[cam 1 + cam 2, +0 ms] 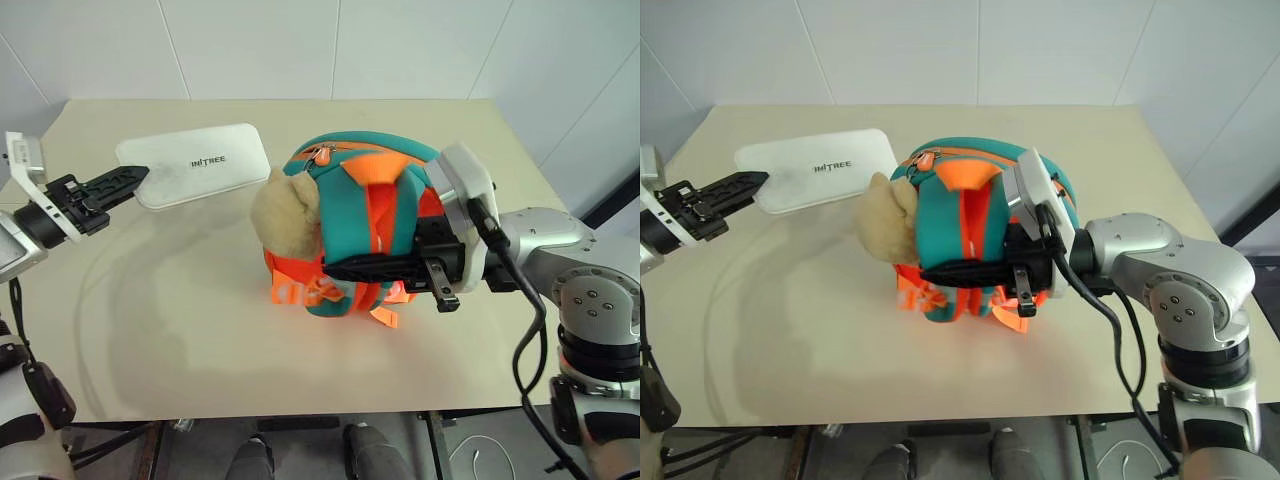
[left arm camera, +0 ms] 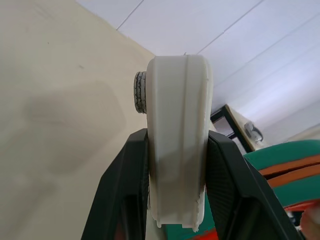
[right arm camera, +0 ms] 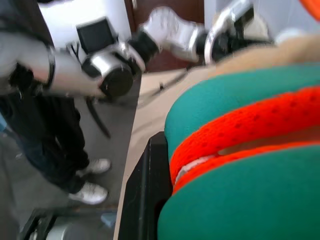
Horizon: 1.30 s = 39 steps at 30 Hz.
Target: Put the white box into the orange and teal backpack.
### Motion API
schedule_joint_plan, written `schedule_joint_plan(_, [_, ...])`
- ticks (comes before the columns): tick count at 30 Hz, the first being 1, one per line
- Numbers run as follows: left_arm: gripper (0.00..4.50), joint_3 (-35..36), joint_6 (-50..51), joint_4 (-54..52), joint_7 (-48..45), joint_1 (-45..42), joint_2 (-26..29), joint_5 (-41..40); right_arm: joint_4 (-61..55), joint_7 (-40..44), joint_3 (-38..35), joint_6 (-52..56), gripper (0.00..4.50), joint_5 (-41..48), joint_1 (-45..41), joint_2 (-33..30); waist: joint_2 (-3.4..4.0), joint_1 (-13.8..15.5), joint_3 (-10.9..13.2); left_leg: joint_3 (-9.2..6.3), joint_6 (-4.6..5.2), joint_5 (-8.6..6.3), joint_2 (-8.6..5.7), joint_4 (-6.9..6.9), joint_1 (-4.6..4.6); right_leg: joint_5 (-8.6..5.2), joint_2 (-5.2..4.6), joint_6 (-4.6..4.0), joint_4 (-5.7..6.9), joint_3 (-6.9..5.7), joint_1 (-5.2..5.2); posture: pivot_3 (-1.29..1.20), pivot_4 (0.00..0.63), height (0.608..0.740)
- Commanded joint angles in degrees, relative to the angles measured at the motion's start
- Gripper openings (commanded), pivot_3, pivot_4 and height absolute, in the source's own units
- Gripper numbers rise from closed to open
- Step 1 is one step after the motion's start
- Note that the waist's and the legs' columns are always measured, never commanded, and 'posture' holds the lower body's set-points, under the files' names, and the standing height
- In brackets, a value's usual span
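Your table (image 1: 200, 340) carries the backpack (image 1: 350, 190) at its centre, bear (image 1: 285, 215) facing your left. Your right gripper (image 1: 345, 268) is clamped tight on its teal, orange-edged strap. The box (image 1: 195, 165) is held off the tabletop at far left, pinched at one end by your left gripper (image 1: 135, 180).

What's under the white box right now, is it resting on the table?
The white box is clamped at one end by the left gripper, and its shadow falls on the bare table below. Its far end is off the table too.
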Motion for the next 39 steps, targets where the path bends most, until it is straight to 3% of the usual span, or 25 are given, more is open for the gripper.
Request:
schedule_joint_plan(1, [1.22,1.46,-7.64,-6.15,-8.30,2.77,2.60,-0.13,0.75,4.10,0.11,-4.34,0.00,-3.25,0.17,-2.69,0.00,0.06,0.00,0.00,0.00,0.00,0.00,0.02,0.00,0.00,0.00,0.00,0.00,0.00,0.00,0.00,0.150,0.740])
schedule_joint_plan(6, [1.22,4.06,-20.20,-11.34,-20.50,9.06,1.96,-0.67,4.08,6.58,0.85,-7.33,0.00,-6.83,0.09,-4.59,-0.03,0.26,0.02,0.01,0.00,0.00,0.01,0.03,-0.02,0.00,-0.01,0.00,-0.06,-0.01,0.02,0.00,0.150,0.740])
schedule_joint_plan(14, [1.22,7.51,-23.22,-14.32,-28.34,14.05,3.53,-3.31,6.74,6.91,1.59,-8.03,0.00,-9.23,0.08,-3.93,-0.04,0.23,0.02,0.01,0.07,-0.04,0.01,0.08,-0.02,0.00,-0.01,-0.01,-0.07,-0.01,0.04,0.00,0.150,0.740])
schedule_joint_plan(24, [1.21,8.06,-24.33,-15.34,-31.47,15.66,3.96,-3.66,8.12,7.18,2.30,-7.96,0.00,-10.23,-0.49,-3.36,-0.03,0.19,0.02,0.01,0.10,-0.05,0.02,0.13,-0.01,0.00,-0.01,-0.01,-0.05,-0.01,0.05,0.00,0.150,0.740])
schedule_joint_plan(34, [1.21,1.26,-22.89,-16.89,-35.99,13.37,4.05,-3.65,7.68,9.03,3.01,-8.45,0.00,-10.89,1.27,-3.71,-0.03,0.22,0.02,0.01,0.10,-0.05,0.02,0.15,-0.01,0.00,0.00,-0.01,-0.03,-0.01,0.06,0.00,0.150,0.740])
schedule_joint_plan(39, [1.21,-6.85,-26.45,-16.37,-40.15,11.53,6.23,1.85,8.01,9.19,2.97,-8.88,0.00,-11.55,1.40,-3.57,-0.03,0.22,0.02,0.01,0.10,-0.05,0.02,0.19,-0.01,0.00,0.00,0.00,-0.01,-0.01,0.06,0.00,0.150,0.740])
